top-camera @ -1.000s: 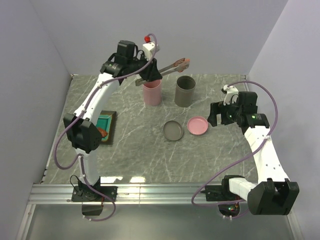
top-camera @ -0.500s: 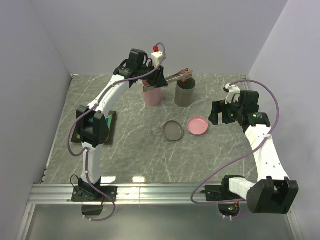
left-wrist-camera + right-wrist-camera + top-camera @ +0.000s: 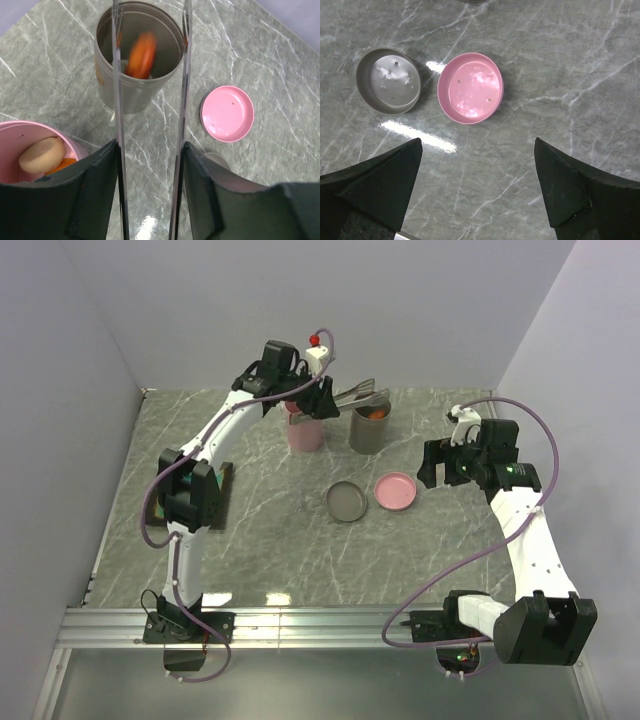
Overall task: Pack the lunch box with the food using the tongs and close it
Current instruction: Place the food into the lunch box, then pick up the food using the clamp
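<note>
At the back of the table, reaching with the left gripper over two upright cans. Clamped on the tongs from outside, with a finger pressed against each thin arm and the two arms held apart, nearly parallel. Pointing the tong tips over the open mouth of the grey can. In that mouth, between the tips, an orange piece of food, too blurred to tell whether touching either tip or the can wall. Just to the left, in the pink can, a tan ball lying against a second orange piece, both below the rim. In front of the cans, flat on the marble with hollow sides up, a pink lid and a grey lid, just beside each other, the grey one on the left. To the right of the pink lid and above the table, hovering with the right gripper, fingers spread wide and holding nothing, both lids in plain sight below its camera. Well apart from the left gripper and from the tongs, with bare marble between the two arms.
</note>
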{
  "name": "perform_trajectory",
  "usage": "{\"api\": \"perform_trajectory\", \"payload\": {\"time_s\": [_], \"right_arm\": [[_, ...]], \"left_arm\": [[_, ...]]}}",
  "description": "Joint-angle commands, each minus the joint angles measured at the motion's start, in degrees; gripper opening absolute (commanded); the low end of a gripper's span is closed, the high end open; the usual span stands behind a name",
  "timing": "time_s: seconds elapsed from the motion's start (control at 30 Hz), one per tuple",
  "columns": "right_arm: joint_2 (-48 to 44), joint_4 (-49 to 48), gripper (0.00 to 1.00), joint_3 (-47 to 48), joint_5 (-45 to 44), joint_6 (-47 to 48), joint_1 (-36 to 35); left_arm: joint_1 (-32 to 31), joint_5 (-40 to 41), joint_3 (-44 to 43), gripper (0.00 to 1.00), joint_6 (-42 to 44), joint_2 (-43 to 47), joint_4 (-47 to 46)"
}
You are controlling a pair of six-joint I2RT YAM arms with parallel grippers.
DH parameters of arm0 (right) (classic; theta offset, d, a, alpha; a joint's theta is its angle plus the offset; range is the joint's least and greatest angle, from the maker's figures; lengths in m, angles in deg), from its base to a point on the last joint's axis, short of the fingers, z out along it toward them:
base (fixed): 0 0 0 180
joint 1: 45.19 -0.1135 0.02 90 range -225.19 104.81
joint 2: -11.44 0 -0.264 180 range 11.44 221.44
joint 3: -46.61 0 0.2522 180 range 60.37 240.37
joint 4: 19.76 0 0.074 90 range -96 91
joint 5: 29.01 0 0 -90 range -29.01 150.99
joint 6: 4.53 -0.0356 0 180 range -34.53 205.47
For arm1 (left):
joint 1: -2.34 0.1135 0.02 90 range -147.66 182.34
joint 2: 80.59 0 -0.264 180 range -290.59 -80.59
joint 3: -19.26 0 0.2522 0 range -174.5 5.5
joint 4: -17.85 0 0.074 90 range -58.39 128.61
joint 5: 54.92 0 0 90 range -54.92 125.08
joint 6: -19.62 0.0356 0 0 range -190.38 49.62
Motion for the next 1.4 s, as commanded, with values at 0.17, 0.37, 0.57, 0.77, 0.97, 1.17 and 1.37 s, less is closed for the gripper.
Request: {"api": "perform_trajectory", "payload": {"time_s": [0.17, 0.37, 0.57, 0.77, 0.97, 1.17, 1.37], "right_arm": [[-0.19, -0.8, 1.0, 2.42, 1.36, -0.09, 0.29], [-0.02, -0.18, 1.0, 2.86, 2.33, 0.61, 0.2], [-0.19, 0.0, 1.0, 2.51, 3.38, 1.23, -0.23], [-0.28, 0.35, 1.0, 2.86, 3.91, 1.41, -1.03], [0.16, 0.78, 1.0, 3.3, 4.26, 1.76, -1.91], [0.51, 1.14, 1.0, 3.83, 3.65, 2.2, -2.87], [1.39, 1.14, 1.0, 3.39, 2.77, 3.07, -4.89]], "left_arm": [[-0.36, -0.34, -7.83, 0.59, -1.75, 1.44, 1.37], [1.3, -2.62, -6.26, 0.57, 0.35, 9.79, 8.75], [8.06, -4.03, 0.07, 0.56, 6.59, 19.19, 17.89], [18.78, -5.17, 4.73, 0.55, 14.39, 26.93, 28.68], [33.02, -5.79, 12.2, 0.54, 27.57, 34.58, 39.59], [49.37, -5.88, 24.41, 0.54, 38.47, 41.43, 46.28], [59.04, 0.53, 34.34, 0.54, 44.3, 45.65, 48.4]]}}
